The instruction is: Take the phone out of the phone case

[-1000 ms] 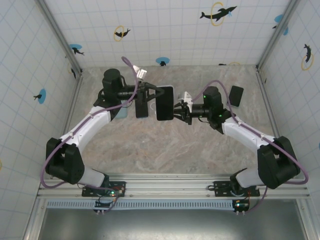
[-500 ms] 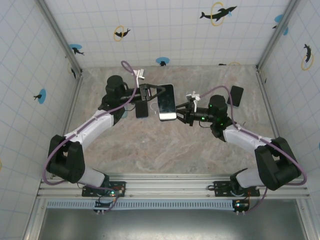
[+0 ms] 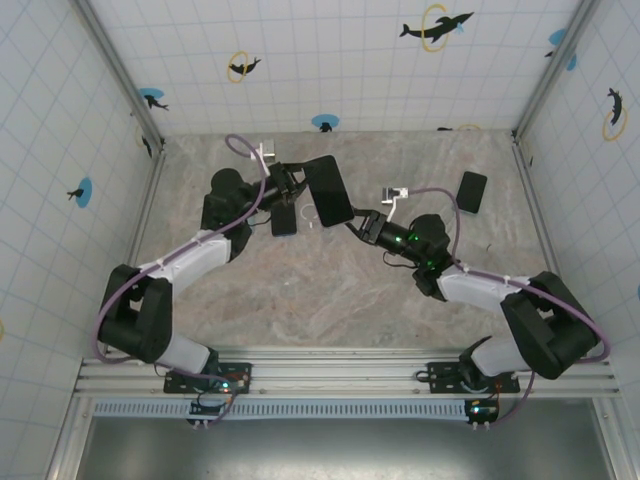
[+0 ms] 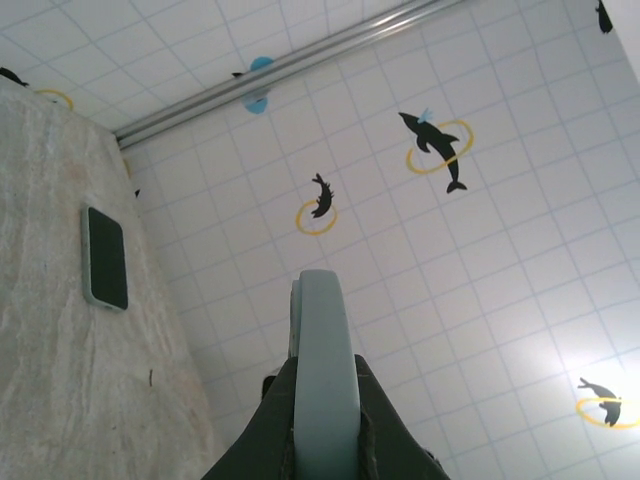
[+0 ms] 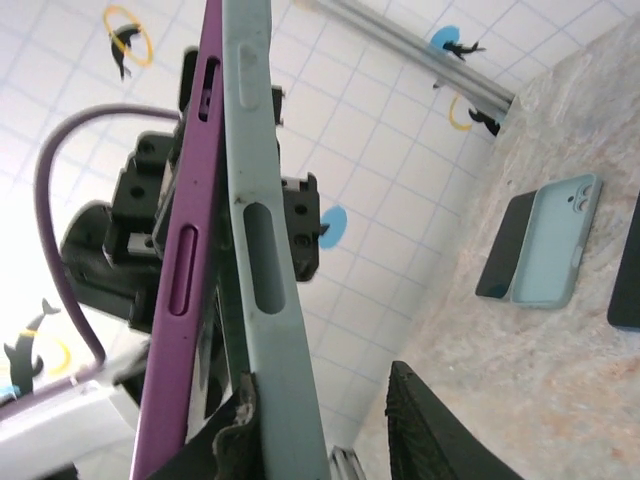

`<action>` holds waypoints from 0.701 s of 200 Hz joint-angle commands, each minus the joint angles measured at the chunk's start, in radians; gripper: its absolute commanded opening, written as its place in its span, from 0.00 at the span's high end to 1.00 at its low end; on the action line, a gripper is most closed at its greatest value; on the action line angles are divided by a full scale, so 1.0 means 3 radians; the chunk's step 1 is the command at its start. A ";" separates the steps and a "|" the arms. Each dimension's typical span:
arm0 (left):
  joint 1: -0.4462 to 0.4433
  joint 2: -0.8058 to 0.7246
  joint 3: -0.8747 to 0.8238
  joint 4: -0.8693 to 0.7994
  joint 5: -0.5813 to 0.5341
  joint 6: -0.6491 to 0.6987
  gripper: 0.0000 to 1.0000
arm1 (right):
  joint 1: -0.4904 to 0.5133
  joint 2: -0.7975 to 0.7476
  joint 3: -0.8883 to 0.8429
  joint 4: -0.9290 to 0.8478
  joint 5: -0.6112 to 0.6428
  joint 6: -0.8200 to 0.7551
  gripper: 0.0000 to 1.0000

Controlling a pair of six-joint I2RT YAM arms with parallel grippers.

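My left gripper (image 3: 303,186) is shut on the light blue phone case (image 4: 322,372), holding it on edge above the table; from above it is a dark tilted slab (image 3: 330,190). My right gripper (image 3: 360,222) sits at the slab's lower right corner. In the right wrist view the purple phone (image 5: 185,255) stands slightly apart from the case's side wall (image 5: 258,250). The right gripper (image 5: 320,380) is open: one finger (image 5: 238,432) lies against the case and the other stands well away from it.
A dark phone (image 3: 284,220) lies on the marble table (image 3: 320,300) under the left arm, beside a pale blue case (image 5: 552,242). Another dark phone (image 3: 470,191) lies at the back right. Tiled walls close in three sides.
The held phone and case have moved back and left and tilted. The left wrist has turned with them. The right gripper has stayed nearly in place, at the case's corner.
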 commanded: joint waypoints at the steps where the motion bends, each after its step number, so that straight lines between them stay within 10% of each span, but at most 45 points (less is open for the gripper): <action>1: 0.0003 0.0104 -0.0059 0.0385 -0.0237 -0.0204 1.00 | 0.0096 -0.0094 -0.0036 0.0385 0.0409 0.0403 0.70; 99: 0.0003 0.0334 -0.0019 0.0560 -0.0132 -0.0404 1.00 | 0.0206 -0.0159 -0.0059 0.0348 0.0723 0.0523 0.97; 140: 0.0001 0.0350 0.0042 0.0338 -0.0163 -0.0347 0.67 | 0.0221 -0.0126 -0.0092 0.0500 0.0798 0.0641 1.00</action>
